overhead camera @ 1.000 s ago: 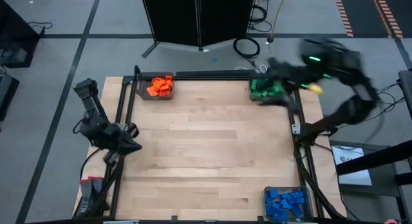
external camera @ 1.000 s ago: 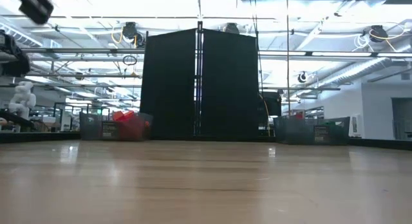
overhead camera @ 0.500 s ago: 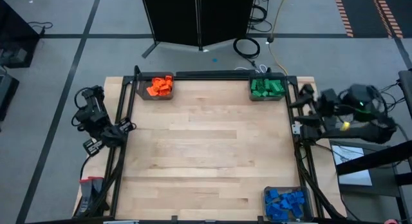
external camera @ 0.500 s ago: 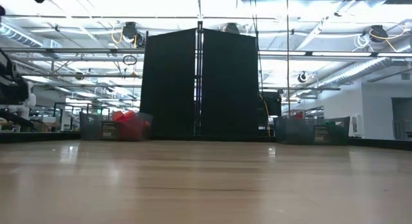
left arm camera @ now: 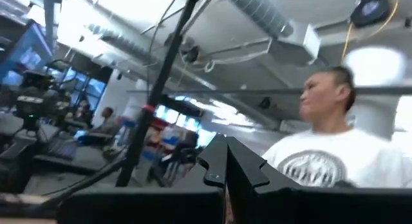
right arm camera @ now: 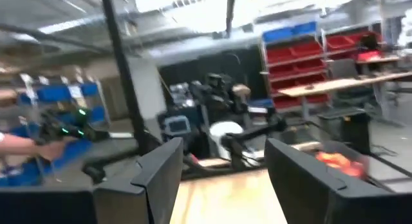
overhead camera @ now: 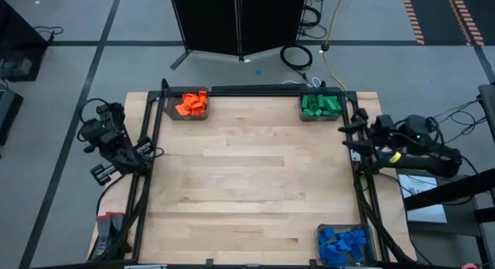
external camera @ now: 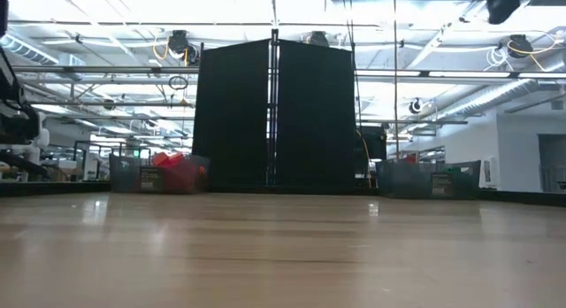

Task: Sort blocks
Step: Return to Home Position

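Note:
Orange blocks (overhead camera: 191, 104) fill a clear bin at the table's far left. Green blocks (overhead camera: 319, 105) fill a bin at the far right, and blue blocks (overhead camera: 341, 243) fill a bin at the near right corner. My left gripper (left arm camera: 225, 165) is shut and holds nothing; it hangs over the table's left edge (overhead camera: 144, 152) and points upward into the room. My right gripper (right arm camera: 222, 169) is open with nothing between its fingers. It sits at the table's right edge (overhead camera: 353, 131), pointing across the table toward the orange blocks (right arm camera: 336, 159).
The wooden tabletop (overhead camera: 247, 184) lies between the three bins, inside a black frame (overhead camera: 360, 184). In the low view the orange bin (external camera: 168, 173) and green bin (external camera: 427, 179) stand at the far edge. A person in a white shirt (left arm camera: 335, 156) stands beyond the left arm.
My right arm has swung away from above the green bin, come down and folded back to the table's right edge; it now points level across the table. My left arm has drawn back past the left edge and risen, its gripper tipping upward.

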Action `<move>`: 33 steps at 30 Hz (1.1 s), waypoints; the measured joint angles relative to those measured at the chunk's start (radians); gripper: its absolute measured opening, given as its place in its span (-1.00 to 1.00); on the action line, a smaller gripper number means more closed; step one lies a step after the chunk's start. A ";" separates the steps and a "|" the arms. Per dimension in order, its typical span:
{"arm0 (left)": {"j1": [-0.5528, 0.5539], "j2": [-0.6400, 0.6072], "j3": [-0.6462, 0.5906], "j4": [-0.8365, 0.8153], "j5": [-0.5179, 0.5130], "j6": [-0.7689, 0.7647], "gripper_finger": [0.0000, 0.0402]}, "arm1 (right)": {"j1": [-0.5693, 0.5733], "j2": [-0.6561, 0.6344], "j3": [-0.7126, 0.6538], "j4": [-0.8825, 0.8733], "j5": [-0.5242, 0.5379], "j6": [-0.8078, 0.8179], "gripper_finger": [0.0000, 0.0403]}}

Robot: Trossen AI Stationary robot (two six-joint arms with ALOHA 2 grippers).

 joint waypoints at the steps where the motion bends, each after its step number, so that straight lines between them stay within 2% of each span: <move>1: 0.004 0.000 -0.008 -0.009 0.002 0.003 -1.00 | 0.001 -0.008 -0.027 0.045 -0.001 0.013 0.07; 6: 0.030 -0.001 -0.127 -0.003 0.031 -0.093 -1.00 | 0.008 -0.077 -0.281 0.267 -0.007 0.113 0.07; 10: 0.070 -0.001 -0.277 0.159 0.031 -0.206 -1.00 | 0.008 -0.113 -0.530 0.679 -0.008 0.221 0.07; 11: 0.080 -0.001 -0.303 0.201 0.042 -0.207 -1.00 | 0.008 -0.112 -0.570 0.734 -0.005 0.246 0.07; 13: 0.103 0.001 -0.304 0.176 0.078 -0.218 -1.00 | 0.011 -0.107 -0.555 0.669 -0.007 0.250 0.07; 17: 0.155 -0.002 -0.305 0.138 0.123 -0.242 -1.00 | 0.013 -0.112 -0.546 0.716 -0.015 0.244 0.07; 21: 0.210 -0.002 -0.306 0.012 0.143 -0.305 -1.00 | 0.013 -0.111 -0.550 0.616 -0.073 0.211 0.07; 24: 0.258 -0.002 -0.306 -0.110 0.156 -0.407 -1.00 | 0.014 -0.106 -0.551 0.521 -0.086 0.214 0.07; 27: 0.291 -0.002 -0.306 -0.234 0.260 -0.498 -1.00 | 0.014 -0.106 -0.551 0.459 -0.084 0.170 0.07; 31: 0.301 -0.002 -0.306 -0.256 0.362 -0.524 -1.00 | 0.014 -0.105 -0.552 0.347 -0.077 0.150 0.07; 33: 0.301 -0.001 -0.306 -0.269 0.429 -0.592 -1.00 | 0.013 -0.105 -0.551 0.327 -0.076 0.149 0.07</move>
